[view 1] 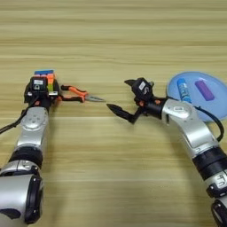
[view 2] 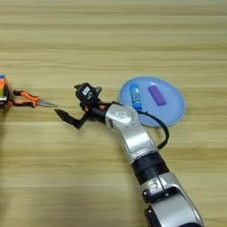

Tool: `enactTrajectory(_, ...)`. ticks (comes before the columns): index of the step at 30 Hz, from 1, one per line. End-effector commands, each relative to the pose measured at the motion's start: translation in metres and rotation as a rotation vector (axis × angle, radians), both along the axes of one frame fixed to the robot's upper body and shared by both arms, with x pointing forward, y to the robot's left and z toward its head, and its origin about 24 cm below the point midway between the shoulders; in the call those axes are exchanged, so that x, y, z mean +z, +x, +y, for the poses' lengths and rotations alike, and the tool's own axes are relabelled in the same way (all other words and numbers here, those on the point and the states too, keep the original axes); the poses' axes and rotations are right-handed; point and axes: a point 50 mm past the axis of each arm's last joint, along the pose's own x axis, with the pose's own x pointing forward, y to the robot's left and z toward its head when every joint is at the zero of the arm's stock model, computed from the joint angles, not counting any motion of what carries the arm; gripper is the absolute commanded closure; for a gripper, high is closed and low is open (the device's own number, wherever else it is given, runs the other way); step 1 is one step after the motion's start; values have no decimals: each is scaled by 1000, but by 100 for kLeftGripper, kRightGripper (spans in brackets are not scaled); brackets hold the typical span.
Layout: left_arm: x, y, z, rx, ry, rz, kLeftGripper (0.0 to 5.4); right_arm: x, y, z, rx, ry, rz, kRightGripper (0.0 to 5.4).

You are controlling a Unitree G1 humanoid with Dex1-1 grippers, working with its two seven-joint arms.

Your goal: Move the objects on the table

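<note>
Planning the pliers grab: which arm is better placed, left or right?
Probably right. The right gripper is open, its fingers pointing at the tip of the pliers across a short bare gap. The left gripper sits at the puzzle cube, beside the pliers' handles; its fingers are not readable.

pliers (view 1: 79,93) beside cube (view 1: 45,76), plate (view 2: 173,106) right

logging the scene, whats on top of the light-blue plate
On the light-blue plate lie a blue tube and a purple block, apart. The right arm covers its near edge.
</note>
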Motion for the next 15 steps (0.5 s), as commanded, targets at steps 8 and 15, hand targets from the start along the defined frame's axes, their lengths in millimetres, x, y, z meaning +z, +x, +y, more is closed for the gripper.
enactTrajectory(8, 44, -6, -15, -54, 16, -189, 211, 27, 9, -48, -256, 62, -112, 0)
enactTrajectory(15, 41, -23, -82, -270, -52, -156, 211, 53, 13, -119, -542, 127, -196, 0)
